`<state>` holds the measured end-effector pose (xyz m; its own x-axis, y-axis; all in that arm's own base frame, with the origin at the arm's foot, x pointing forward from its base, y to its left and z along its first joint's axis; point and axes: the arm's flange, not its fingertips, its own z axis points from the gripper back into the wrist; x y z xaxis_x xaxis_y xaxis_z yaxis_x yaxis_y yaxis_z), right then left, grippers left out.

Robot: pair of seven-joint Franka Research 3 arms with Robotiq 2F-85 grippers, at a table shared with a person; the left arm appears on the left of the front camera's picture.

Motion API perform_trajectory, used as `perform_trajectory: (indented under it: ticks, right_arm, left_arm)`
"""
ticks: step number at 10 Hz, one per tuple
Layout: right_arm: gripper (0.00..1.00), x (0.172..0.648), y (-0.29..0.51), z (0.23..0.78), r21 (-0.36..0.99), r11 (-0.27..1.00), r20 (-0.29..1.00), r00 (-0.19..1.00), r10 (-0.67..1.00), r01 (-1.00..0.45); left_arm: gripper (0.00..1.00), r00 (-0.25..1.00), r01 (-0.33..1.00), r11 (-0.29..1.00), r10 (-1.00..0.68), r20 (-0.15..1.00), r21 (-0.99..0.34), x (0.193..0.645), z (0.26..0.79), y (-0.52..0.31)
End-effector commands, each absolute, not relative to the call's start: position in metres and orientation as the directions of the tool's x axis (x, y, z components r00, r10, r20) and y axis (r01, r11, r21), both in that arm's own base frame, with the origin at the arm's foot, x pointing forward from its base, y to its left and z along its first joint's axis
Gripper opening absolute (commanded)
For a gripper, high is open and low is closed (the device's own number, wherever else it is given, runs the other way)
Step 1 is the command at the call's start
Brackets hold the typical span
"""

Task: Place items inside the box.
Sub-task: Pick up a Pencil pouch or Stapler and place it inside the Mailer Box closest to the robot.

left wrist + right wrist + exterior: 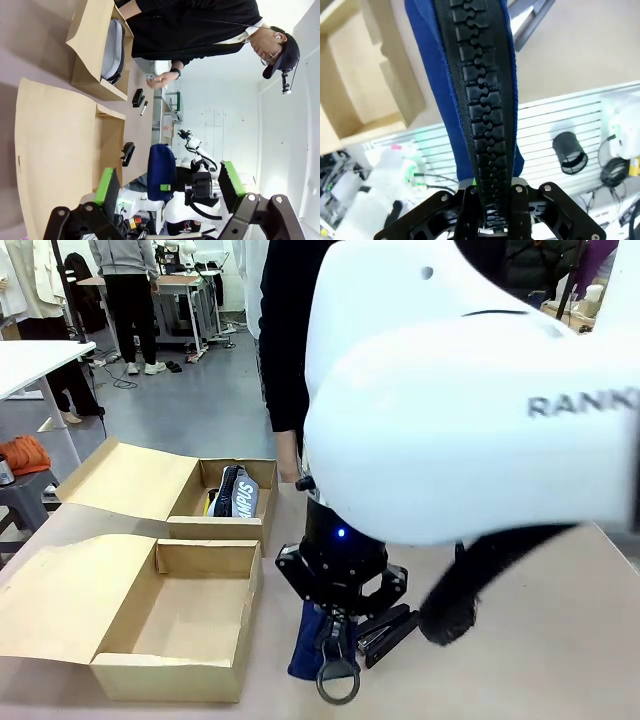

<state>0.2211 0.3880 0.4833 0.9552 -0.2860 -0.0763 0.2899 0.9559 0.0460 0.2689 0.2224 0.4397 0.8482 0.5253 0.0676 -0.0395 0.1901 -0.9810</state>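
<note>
Front view shows the job partly done. The far box already holds a grey pouch with a bit of something yellow beside it, while the near box has nothing in it that can be seen. Just to the right of the near box, the right pincer is clamped on a navy pouch, with the pouch's ring pull hanging at the bottom. A black stapler lies close beside it on the desk. I judge that this pouch is the item in hand and has yet to go into a box. From here I cannot tell whether it touches the desk.

Left wrist view adds what the big white arm hides in front. A second stapler and a marker lie farther along the desk, near the person's hand. At least three loose things are therefore left besides the pouch. It also shows the left pincer with its green pads spread wide and nothing between them, looking toward the navy pouch from off to one side.

Right wrist view gives the grip itself. The fingers are shut on the end of the pouch's chunky black zipper, with the blue fabric running away from them and an open cardboard box off to the side. Neither other view shows which part of the pouch is pinched.
</note>
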Motion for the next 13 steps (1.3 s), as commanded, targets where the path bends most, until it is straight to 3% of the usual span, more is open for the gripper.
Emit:
perform_trajectory:
  ticks: [1, 2, 4, 9, 11, 12, 13]
  right_arm:
    - [0.00, 0.253, 0.395, 0.481, 0.011, 0.946, -0.105, 0.941, -0.323, 0.325]
    - [0.07, 0.221, 0.388, 0.483, 0.046, 0.956, -0.076, 0.955, -0.286, 0.290]
    - [0.07, 0.247, 0.418, 0.465, 0.127, 0.952, -0.099, 0.958, -0.267, 0.279]
    - [0.07, 0.218, 0.546, 0.459, 0.266, 0.945, -0.010, 0.981, -0.196, 0.192]
    - [0.07, 0.233, 0.585, 0.441, 0.359, 0.927, 0.032, 0.991, -0.132, 0.112]
    - [0.07, 0.208, 0.536, 0.461, 0.275, 0.950, -0.028, 0.988, -0.149, 0.151]
    - [0.07, 0.208, 0.536, 0.461, 0.275, 0.950, -0.028, 0.988, -0.149, 0.151]
  left_arm:
    - [1.00, 0.850, -0.018, 0.187, 0.520, 0.083, -0.982, 0.267, 0.441, 0.223]
    - [1.00, 0.850, -0.018, 0.187, 0.520, 0.083, -0.982, 0.267, 0.441, 0.223]
    - [1.00, 0.850, -0.018, 0.187, 0.520, 0.083, -0.982, 0.267, 0.441, 0.223]
    - [1.00, 0.850, -0.018, 0.187, 0.520, 0.083, -0.982, 0.267, 0.441, 0.223]
    - [1.00, 0.850, -0.018, 0.187, 0.520, 0.083, -0.982, 0.267, 0.441, 0.223]
    - [1.00, 0.850, -0.018, 0.187, 0.520, 0.083, -0.982, 0.267, 0.441, 0.223]
    - [1.00, 0.850, -0.018, 0.187, 0.520, 0.083, -0.982, 0.267, 0.441, 0.223]
